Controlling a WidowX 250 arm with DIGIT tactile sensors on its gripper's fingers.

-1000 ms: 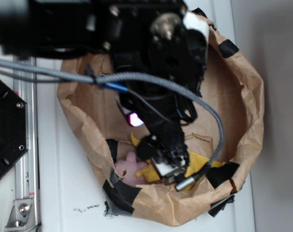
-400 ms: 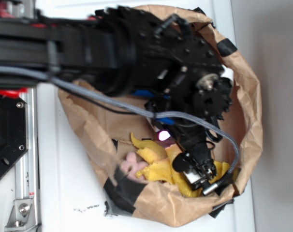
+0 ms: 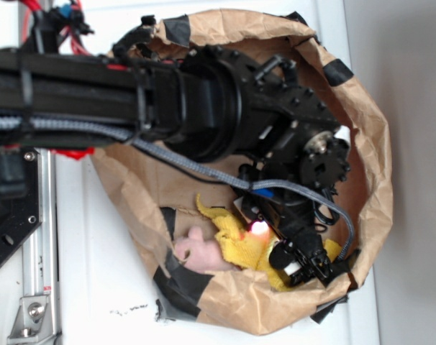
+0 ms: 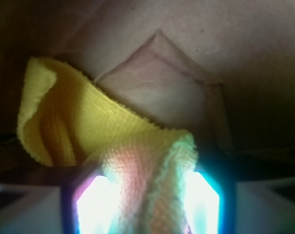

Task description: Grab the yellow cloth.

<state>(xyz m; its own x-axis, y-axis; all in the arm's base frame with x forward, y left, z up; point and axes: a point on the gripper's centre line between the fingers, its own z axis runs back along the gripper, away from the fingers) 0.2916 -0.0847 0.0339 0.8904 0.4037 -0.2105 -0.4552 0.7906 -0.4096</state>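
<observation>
The yellow cloth [image 3: 239, 244] lies bunched at the near side of the brown paper bag's floor, one pointed corner toward the left. In the wrist view the cloth [image 4: 79, 131] rises in a fold and a pinched ridge of it runs down between my two lit pads [image 4: 101, 204]. My gripper [image 3: 304, 267] is low in the bag at the cloth's right end, shut on the cloth [image 4: 147, 195]. The arm hides much of the bag's floor.
A small pale pink soft thing [image 3: 200, 253] lies left of the cloth, touching it. The crumpled bag wall [image 3: 373, 144] with black tape patches [image 3: 182, 284] rings the gripper closely. A black mount [image 3: 6, 215] and metal rail [image 3: 38, 302] stand at the left.
The arm has swung right and lowered toward the bag's near right corner. The cloth lies about where it was, and more of it shows now.
</observation>
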